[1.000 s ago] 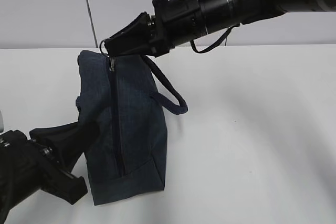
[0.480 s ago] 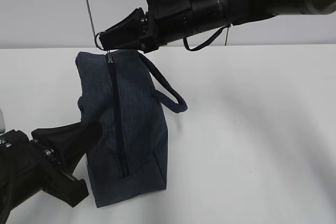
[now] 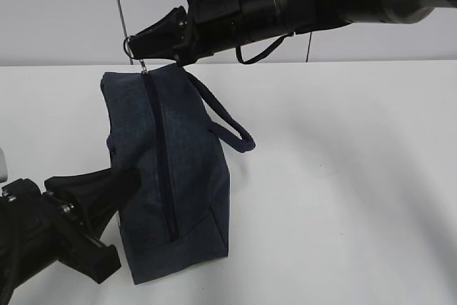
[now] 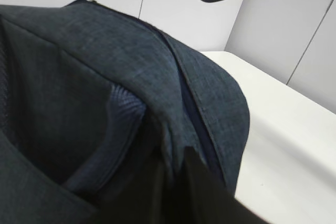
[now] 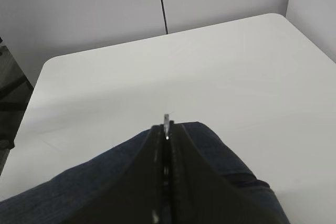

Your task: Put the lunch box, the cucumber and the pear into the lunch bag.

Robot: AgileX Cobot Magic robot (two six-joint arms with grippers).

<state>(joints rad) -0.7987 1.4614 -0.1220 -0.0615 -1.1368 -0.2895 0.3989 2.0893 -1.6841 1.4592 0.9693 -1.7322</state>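
Note:
The dark navy lunch bag [image 3: 182,169] lies on the white table with its zipper line facing up. Reaching across from the right, my right gripper [image 3: 140,46] is shut on the silver ring pull [image 3: 131,46] above the bag's far end. In the right wrist view the ring pull [image 5: 166,121] sticks out between the closed tips of the right gripper [image 5: 166,130]. My left gripper [image 3: 127,180] is shut on a fold of the bag's near left side; the left wrist view shows that left gripper [image 4: 176,163] pinching the lunch bag [image 4: 105,72]. The lunch box, cucumber and pear are out of view.
The bag's loop handle [image 3: 234,132] hangs out to its right above the table [image 3: 343,176]. A grey wall with a vertical seam [image 3: 114,5] stands behind the table's far edge.
My right gripper has moved left and toward the table's far edge with the ring pull, drawing the bag's far end slightly along. The left gripper has stayed where it was on the fabric.

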